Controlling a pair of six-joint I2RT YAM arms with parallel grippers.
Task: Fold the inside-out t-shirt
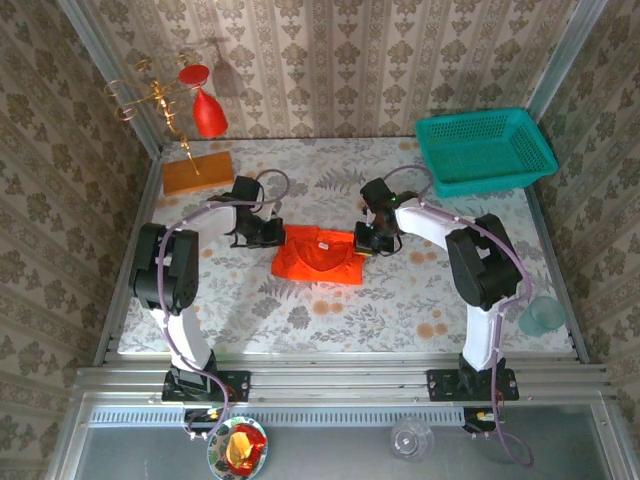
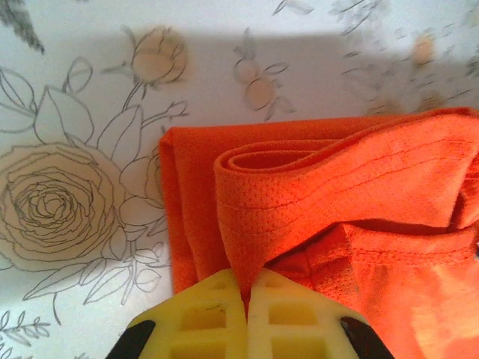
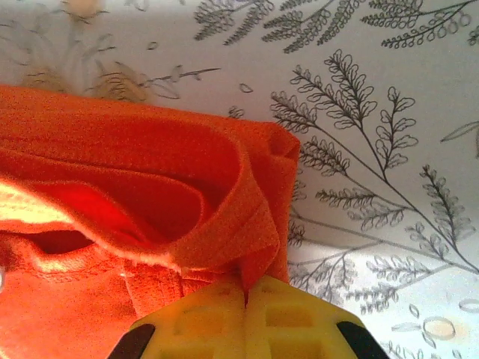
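The inside-out t-shirt (image 1: 318, 255) is a bright orange-red bundle, partly folded, lying mid-table between the two arms. My left gripper (image 1: 272, 232) sits at its left edge, shut on a fold of the cloth; in the left wrist view the yellow fingers (image 2: 213, 318) pinch a hemmed layer of the t-shirt (image 2: 329, 194). At the right edge my right gripper (image 1: 366, 240) is likewise shut on the shirt; its yellow fingers (image 3: 288, 321) clamp a curled hem of the t-shirt (image 3: 150, 172) just above the tablecloth.
A teal basket (image 1: 483, 148) stands at the back right. An orange-brown wooden block (image 1: 197, 172) and a red ornament on a gold stand (image 1: 205, 110) are at the back left. A pale cup (image 1: 543, 315) sits by the right edge.
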